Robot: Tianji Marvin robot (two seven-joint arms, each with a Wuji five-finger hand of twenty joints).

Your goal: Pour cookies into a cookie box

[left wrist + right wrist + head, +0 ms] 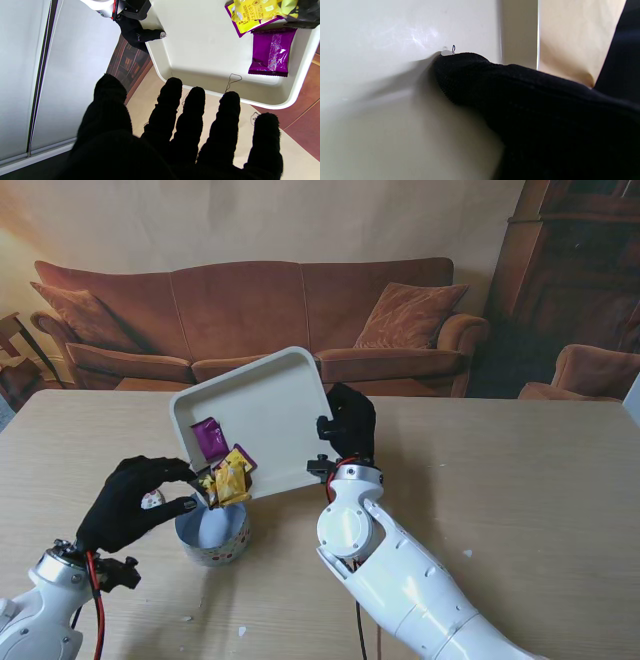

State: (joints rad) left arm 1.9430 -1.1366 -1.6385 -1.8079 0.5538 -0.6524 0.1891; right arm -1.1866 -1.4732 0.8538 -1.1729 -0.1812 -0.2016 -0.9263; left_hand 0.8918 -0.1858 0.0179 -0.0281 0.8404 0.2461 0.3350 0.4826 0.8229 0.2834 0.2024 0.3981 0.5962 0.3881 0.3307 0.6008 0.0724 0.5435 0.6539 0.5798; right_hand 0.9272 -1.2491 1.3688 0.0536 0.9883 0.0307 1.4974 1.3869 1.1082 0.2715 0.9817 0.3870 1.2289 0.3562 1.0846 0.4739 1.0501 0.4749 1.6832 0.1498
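Observation:
My right hand (350,425) is shut on the right rim of a white tray (270,410) and holds it tilted, its low corner toward my left. Purple packets (210,438) and yellow packets (232,478) have gathered in that low corner, just over a round cookie box (212,532) standing on the table. My left hand (135,500) hovers at the box's left side with fingers apart and nothing in it. The left wrist view shows the left hand (175,130), tray (200,45), purple packet (271,52), yellow packet (252,15) and right hand (137,32). The right wrist view shows only the right hand (520,100) pressed on the tray (382,37).
The wooden table (520,480) stretches to both sides, with small white crumbs (467,553) on it. A brown sofa (250,310) runs behind the far edge, an armchair (600,375) stands at the far right, and a dark cabinet (580,260) stands behind it.

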